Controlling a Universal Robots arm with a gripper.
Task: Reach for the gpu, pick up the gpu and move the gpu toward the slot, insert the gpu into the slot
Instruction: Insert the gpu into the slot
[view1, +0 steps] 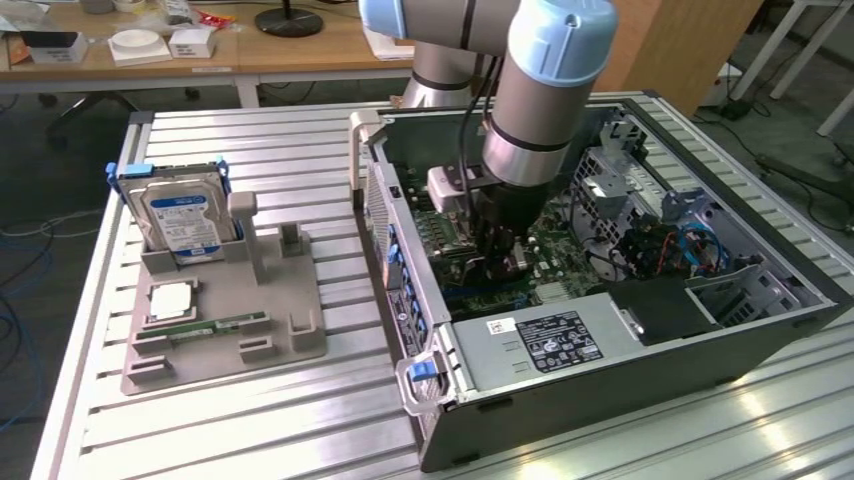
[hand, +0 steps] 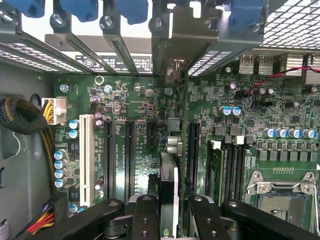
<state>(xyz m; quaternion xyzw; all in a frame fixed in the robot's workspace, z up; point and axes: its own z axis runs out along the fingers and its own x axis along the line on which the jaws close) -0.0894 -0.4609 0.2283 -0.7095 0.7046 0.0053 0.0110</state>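
My gripper (hand: 169, 220) is shut on the gpu (hand: 169, 172), a thin card seen edge-on between the two black fingers (hand: 145, 217). The card stands upright over the green motherboard (hand: 137, 100), and its metal bracket end (hand: 172, 45) reaches the case's rear wall. It sits in line with the long black slots (hand: 129, 155), between one short slot and another long one (hand: 190, 150). The slot right under the card is hidden by it. In the exterior view the gripper (view1: 505, 262) is deep inside the open computer case (view1: 601, 350).
A white slot (hand: 86, 160), a memory stick (hand: 216, 170) and the CPU socket (hand: 282, 200) lie on the board. Left of the case in the exterior view, a grey fixture (view1: 287, 330) holds a blue-labelled hard drive (view1: 187, 220). A cable bundle (hand: 20, 116) runs along the case wall.
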